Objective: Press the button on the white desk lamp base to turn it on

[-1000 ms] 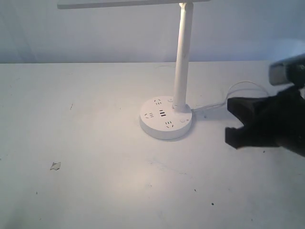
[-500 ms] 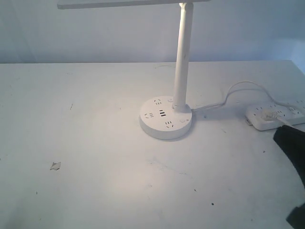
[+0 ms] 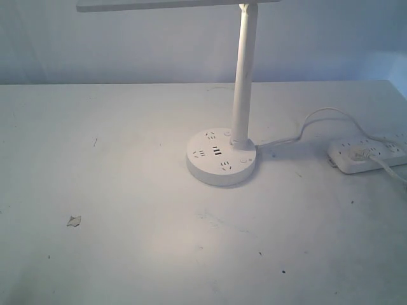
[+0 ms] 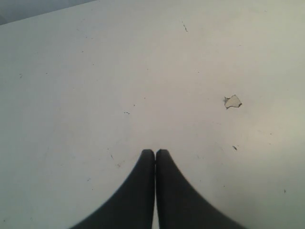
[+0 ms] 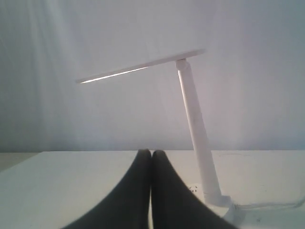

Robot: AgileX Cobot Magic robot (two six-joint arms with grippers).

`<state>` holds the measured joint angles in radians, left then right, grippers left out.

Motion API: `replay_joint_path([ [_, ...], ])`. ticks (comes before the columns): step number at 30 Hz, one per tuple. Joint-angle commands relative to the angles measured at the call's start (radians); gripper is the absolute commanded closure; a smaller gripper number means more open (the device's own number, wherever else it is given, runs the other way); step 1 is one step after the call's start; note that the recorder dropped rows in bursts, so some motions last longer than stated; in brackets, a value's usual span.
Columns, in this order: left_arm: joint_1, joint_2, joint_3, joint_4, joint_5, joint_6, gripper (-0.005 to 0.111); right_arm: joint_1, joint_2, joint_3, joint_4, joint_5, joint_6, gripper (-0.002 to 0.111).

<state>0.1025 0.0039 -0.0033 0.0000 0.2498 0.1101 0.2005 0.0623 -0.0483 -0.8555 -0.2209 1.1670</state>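
Note:
The white desk lamp base (image 3: 221, 159) is a round disc with dark socket slots, sitting mid-table, its slim stem (image 3: 243, 76) rising to a flat head (image 3: 172, 5). A bright pool of light lies on the table under the head. In the right wrist view the stem (image 5: 195, 124) and the lit head (image 5: 140, 67) show, with a sliver of the base (image 5: 224, 207) beside my right gripper (image 5: 151, 152), which is shut and empty, away from the lamp. My left gripper (image 4: 155, 152) is shut and empty over bare table. Neither gripper appears in the exterior view.
A long white power strip (image 3: 369, 154) lies at the right edge, joined to the lamp by a looping white cable (image 3: 305, 127). A small scrap (image 3: 74, 220) lies on the table at the left, the same scrap (image 4: 232, 101) showing in the left wrist view.
The right gripper, which hung to the right of the lamp base, has drawn back off the right edge of the exterior view, uncovering the power strip. The lamp has not moved.

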Motion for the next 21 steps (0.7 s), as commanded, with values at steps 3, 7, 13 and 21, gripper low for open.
replay_joint_path([
  [3, -0.009, -0.004, 0.003, -0.006, -0.003, -0.001, 0.107, -0.001, -0.006, 0.001, 0.001, -0.004, 0.015, 0.108],
  [7, -0.009, -0.004, 0.003, -0.006, -0.003, -0.001, 0.107, -0.013, -0.020, 0.001, 0.001, -0.004, 0.015, 0.108],
  [13, -0.009, -0.004, 0.003, -0.006, -0.003, -0.001, 0.107, -0.147, -0.062, 0.001, 0.004, -0.023, 0.015, 0.108],
  [21, -0.009, -0.004, 0.003, -0.006, -0.005, -0.001, 0.107, -0.342, -0.062, 0.001, 0.000, -0.024, 0.015, 0.108],
])
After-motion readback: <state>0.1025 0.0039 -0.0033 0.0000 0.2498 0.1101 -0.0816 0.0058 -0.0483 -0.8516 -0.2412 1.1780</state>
